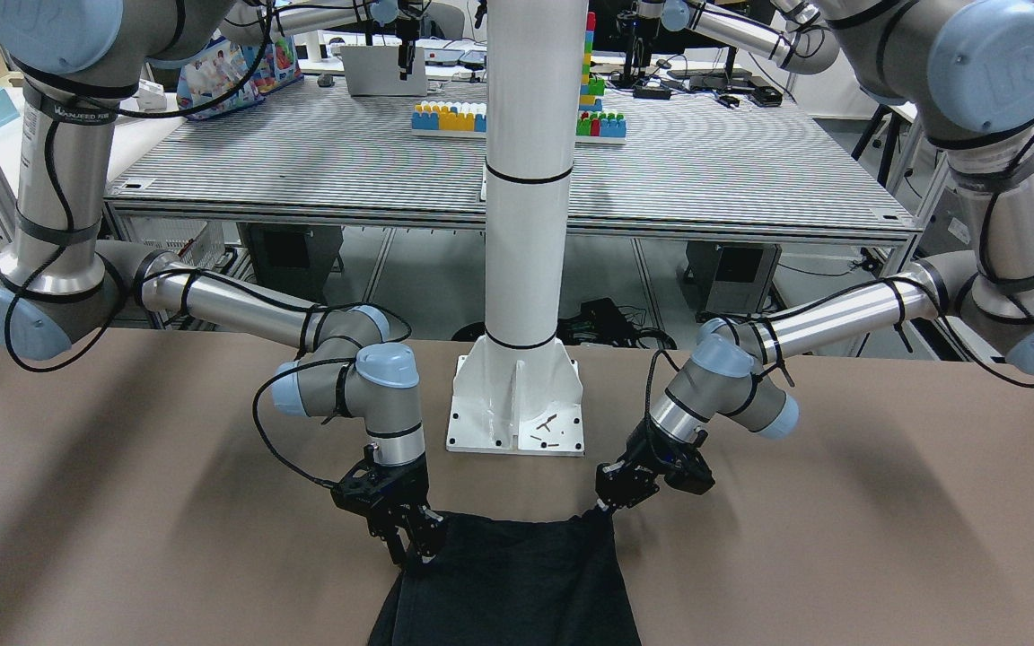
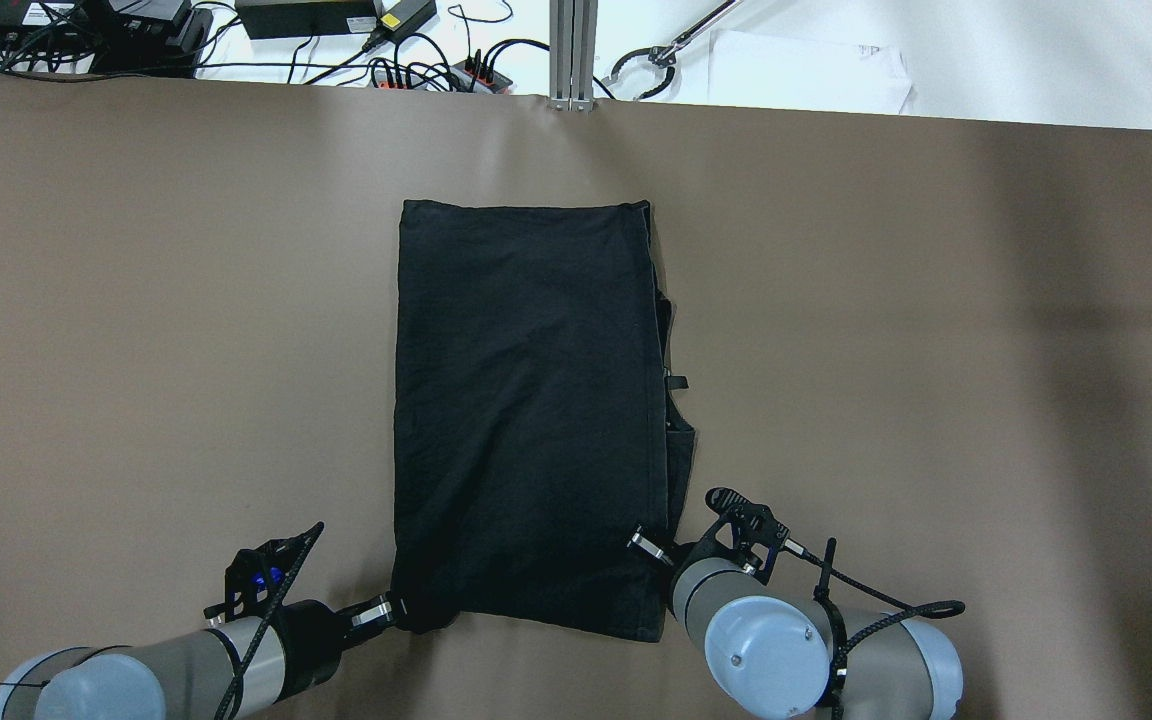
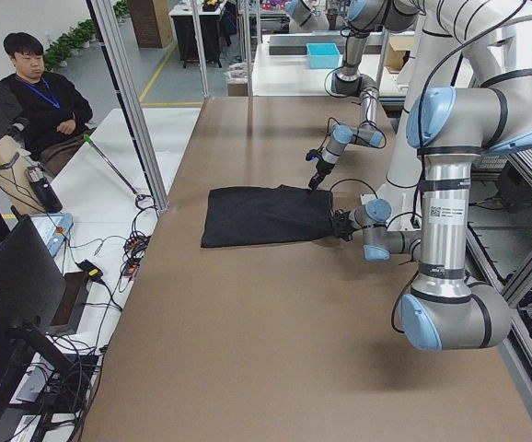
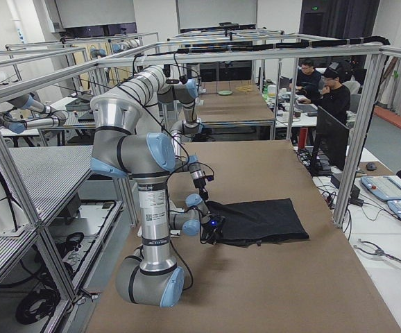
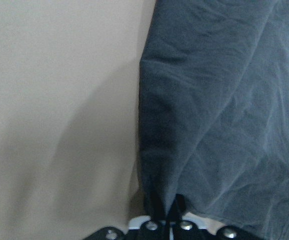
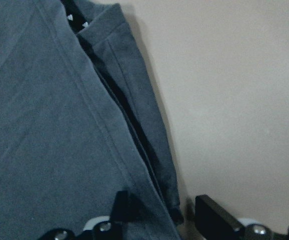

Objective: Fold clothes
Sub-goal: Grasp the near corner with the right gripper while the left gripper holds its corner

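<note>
Left gripper point(image 2: 394, 606): narrow, nipped shut on the cloth point(image 2: 526, 400) at the corner nearest the pillar point(image 1: 526, 224) on the robot's left. Shows up in the left wrist view with both fingers tight together and the hem caught between them.

Right gripper point(image 1: 416, 544): wide, holding nothing. Straddles the cloth's other corner nearest the pillar, with one finger on top of the fabric and the other on the table point(image 2: 136, 300) just beside the edge.

As for the cloth: lies flat on the table in front of the pillar, long side running straight away from it. Puts the near hem just past the pillar's foot and the far hem well away. Shows stacked layers along the edge on the robot's right, so looks doubled over once lengthwise already.

Looks like the grasping step ahead of another fold: one corner taken, the other only bracketed. Calls next for closing the right fingers on every layer at that corner, not just the top one. Then, probably, calls for lifting both corners together and carrying them away from the pillar toward the far hem, level and even, to lay hem on hem. Risks a skewed fold or a dropped under-layer otherwise.
</note>
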Tool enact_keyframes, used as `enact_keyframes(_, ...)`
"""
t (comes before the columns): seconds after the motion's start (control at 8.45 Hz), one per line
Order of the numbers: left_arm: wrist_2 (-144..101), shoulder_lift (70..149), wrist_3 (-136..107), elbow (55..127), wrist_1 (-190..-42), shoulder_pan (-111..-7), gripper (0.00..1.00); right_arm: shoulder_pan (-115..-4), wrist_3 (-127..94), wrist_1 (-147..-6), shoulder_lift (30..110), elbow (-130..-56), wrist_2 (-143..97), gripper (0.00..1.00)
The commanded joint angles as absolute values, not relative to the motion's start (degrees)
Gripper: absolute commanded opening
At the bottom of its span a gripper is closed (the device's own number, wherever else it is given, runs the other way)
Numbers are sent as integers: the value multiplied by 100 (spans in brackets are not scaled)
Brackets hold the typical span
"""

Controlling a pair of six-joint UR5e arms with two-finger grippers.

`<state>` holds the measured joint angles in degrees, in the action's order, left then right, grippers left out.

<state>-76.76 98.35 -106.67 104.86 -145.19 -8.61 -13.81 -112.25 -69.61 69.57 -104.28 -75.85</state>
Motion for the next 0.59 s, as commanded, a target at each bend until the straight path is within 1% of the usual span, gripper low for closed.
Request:
enact_keyframes(0.0,-7673,9835,-10661,10485,-14520,-861,0,-1389,-11232,-6970,6917,-10441,-7585,1)
enact_keyframes(0.24,-7682,9835,-10661,10529,-14520,-861,0,-1397,-11232,-6961,6943,-10485,-7462,0)
enact_keyframes(0.47,-7708,9861,-10652,10564,-14520,-870,0,-1415,-11180,-6970,6978,-10713,-7462,0)
